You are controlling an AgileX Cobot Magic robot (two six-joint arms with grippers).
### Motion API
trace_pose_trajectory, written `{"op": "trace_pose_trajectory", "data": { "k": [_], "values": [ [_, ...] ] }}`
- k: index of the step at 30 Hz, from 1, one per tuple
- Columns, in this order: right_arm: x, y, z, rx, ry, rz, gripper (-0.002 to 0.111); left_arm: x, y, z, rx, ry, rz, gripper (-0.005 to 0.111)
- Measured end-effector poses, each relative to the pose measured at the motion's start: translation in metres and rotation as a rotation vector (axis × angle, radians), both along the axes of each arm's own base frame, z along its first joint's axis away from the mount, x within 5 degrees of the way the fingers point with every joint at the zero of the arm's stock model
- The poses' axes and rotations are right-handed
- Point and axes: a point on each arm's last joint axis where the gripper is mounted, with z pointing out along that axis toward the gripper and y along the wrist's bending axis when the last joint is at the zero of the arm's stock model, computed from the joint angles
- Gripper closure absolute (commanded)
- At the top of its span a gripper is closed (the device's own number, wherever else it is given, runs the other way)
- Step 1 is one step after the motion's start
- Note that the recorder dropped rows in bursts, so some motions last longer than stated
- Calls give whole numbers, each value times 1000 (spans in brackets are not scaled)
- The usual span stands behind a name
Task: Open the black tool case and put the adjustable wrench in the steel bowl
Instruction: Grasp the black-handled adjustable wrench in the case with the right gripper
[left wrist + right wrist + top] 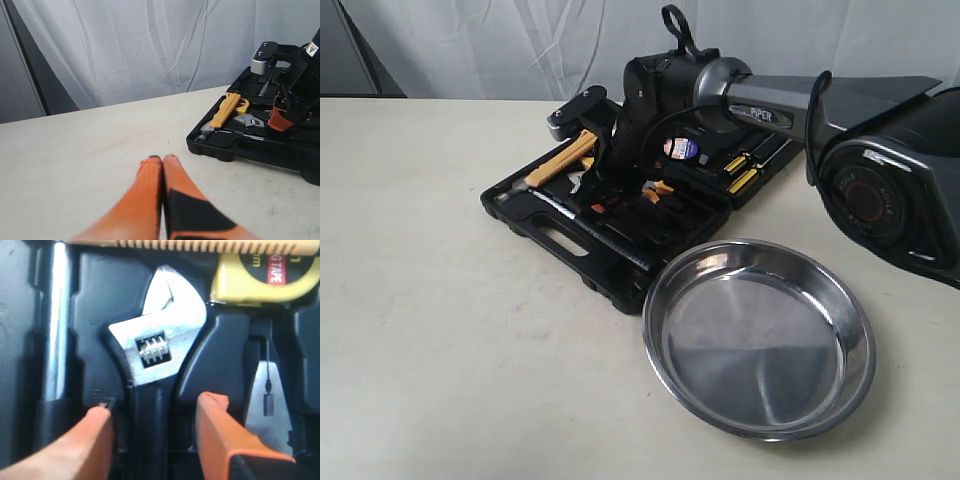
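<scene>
Adjustable wrench (157, 347) (silver head, thumbscrew, black handle) lies seated in its slot in the open black tool case (615, 270). Right end effector (156, 407) is partly open, straddling the handle. Left end effector (163, 161) is pressed closed, holding nothing. Steel bowl (760, 340) sits just beside the case on the off-white tabletop (440, 330), with a white curtain (150, 45) behind.

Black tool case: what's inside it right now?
Adjustable wrench, yellow tape measure and screwdrivers sit in its slots. The right arm covers the middle slots.
</scene>
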Motion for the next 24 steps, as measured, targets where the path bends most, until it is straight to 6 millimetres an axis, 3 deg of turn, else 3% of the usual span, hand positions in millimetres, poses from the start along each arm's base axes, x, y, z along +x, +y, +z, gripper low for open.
{"op": "trace_pose_trajectory", "data": {
  "k": [14, 15, 17, 18, 24],
  "values": [
    [-3, -2, -7, -15, 68, -66, 61, 0, 0, 0, 0, 0, 0, 106],
    [-3, -2, -7, -17, 67, -65, 64, 0, 0, 0, 0, 0, 0, 106],
    [-3, -2, -7, -18, 67, -66, 86, 0, 0, 0, 0, 0, 0, 106],
    [-4, -2, -7, -19, 69, -66, 106, 0, 0, 0, 0, 0, 0, 106],
    [-6, 2, -6, -22, 65, -57, 108, 0, 0, 0, 0, 0, 0, 106]
  ]
}}
